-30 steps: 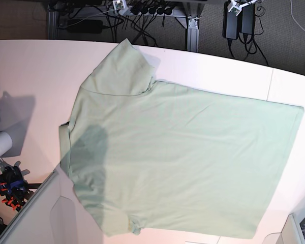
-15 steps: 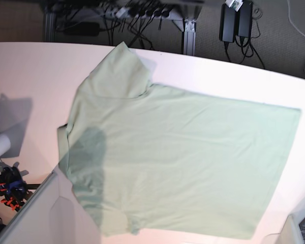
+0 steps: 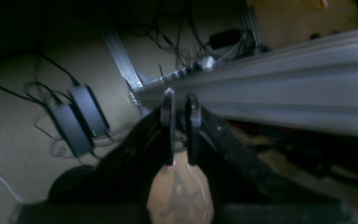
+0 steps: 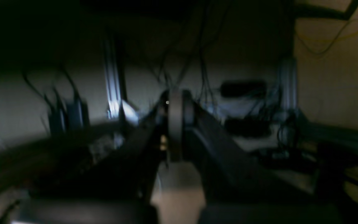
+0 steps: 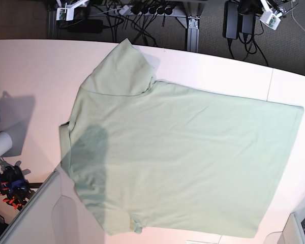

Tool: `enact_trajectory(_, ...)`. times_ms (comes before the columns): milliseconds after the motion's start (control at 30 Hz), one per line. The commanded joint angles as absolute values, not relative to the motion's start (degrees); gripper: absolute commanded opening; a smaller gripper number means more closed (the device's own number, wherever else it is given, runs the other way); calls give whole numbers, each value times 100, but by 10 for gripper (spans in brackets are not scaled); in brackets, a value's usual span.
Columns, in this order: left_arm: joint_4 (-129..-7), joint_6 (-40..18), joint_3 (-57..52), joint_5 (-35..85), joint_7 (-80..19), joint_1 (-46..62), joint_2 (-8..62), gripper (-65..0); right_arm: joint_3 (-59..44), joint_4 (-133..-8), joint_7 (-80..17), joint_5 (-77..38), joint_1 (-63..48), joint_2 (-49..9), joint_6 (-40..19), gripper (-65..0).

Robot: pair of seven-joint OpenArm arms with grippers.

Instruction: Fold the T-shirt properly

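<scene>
T-shirt [image 5: 178, 157] is laid flat on the white table [image 5: 30, 71], spread across most of the surface; collar end at the left, hem at the right, one sleeve pointing to the far edge, the other at the near-left edge next to a grey panel [image 5: 46, 213]. Fabric is judged light, soft and limp: it will drape and bunch, nothing stiff to lever against, low risk of damage but easy to drag out of square. Best purchase is judged to be at edges and corners, e.g. hem corners at the right or sleeve/shoulder seams, pinched thin against the table. No fold made yet. Both grippers are partly seen at the top of the base view. Left gripper [image 3: 180, 102] in its wrist view: fingers nearly together with a narrow gap, nothing between them, pointed at the table edge and floor cabling. Right gripper [image 4: 176, 102] in its wrist view: fingers pressed together, nothing held, scene dark and motion-blurred. Buttons, label and collar detail cannot be made out; shirt appears to be lying back-up or too washed out to tell. Near hem edge is fully inside the frame. A dark shadow patch sits on the left part of the shirt.
</scene>
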State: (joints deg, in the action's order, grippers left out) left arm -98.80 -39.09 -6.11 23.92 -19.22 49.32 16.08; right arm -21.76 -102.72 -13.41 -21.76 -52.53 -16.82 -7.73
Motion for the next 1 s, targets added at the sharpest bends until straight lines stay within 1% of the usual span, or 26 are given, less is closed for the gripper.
enact_trajectory(0, -10154, -4000, -755, 2609, -1946, 5087, 1691, -570, -2340, -10525, -1387, -2307, -5317, -1728, -773, -583)
enact_trajectory(33, -10322, -4000, -871, 2746, -2029, 5157, 1739, -535, -2445, -10707, -1457, -2421, -5306, -1730, -773, -526)
enact_trajectory(100, -10624, -4000, -1107, 2993, -2130, 5295, 1841, -445, -2633, -11069, -1601, -2611, -5286, -1726, -773, -399)
enact_trajectory(133, -10753, -4000, -1221, 3100, -2132, 5371, 1903, -401, -2705, -11242, -1660, -2685, -5269, -1712, -773, -346)
enact_trajectory(167, -10864, -4000, -1319, 3194, -2130, 5446, 1957, -368, -2764, -11395, -1673, -2768, -5231, -1693, -773, -309)
enact_trajectory(200, -10962, -4000, -1409, 3275, -2132, 5507, 2025, -349, -2803, -11515, -1680, -2869, -5186, -1669, -773, -289)
enact_trajectory(267, -11122, -4000, -1570, 3409, -2137, 5612, 2134, -347, -2818, -11666, -1712, -3009, -4978, -1588, -773, -285)
enact_trajectory(367, -11306, -4000, -1721, 3616, -2270, 5651, 2303, -347, -2794, -11577, -1964, -3107, -4447, -1326, -775, -285)
enact_trajectory(533, -11356, -3990, -1769, 3706, -2316, 5559, 2593, -346, -2714, -10842, -1984, -3107, -3684, -819, -801, -285)
enact_trajectory(567, -11356, -3918, -1769, 3708, -2364, 5511, 2655, -345, -2676, -10669, -2001, -3105, -3551, -760, -845, -285)
enact_trajectory(667, -11356, -3701, -1772, 3706, -2464, 5341, 2797, -291, -2515, -10193, -2145, -3109, -3210, -646, -987, -285)
enact_trajectory(767, -11356, -3660, -1774, 3704, -2473, 5190, 2899, -286, -2283, -9915, -2239, -3107, -3030, -493, -998, -285)
enact_trajectory(833, -11356, -3651, -1820, 3706, -2473, 5070, 2963, -286, -2134, -9876, -2261, -3096, -2987, -353, -1133, -285)
enact_trajectory(967, -11343, -3378, -2010, 3712, -2676, 4705, 3059, -286, -1865, -9878, -2283, -3052, -2991, -73, -1245, -285)
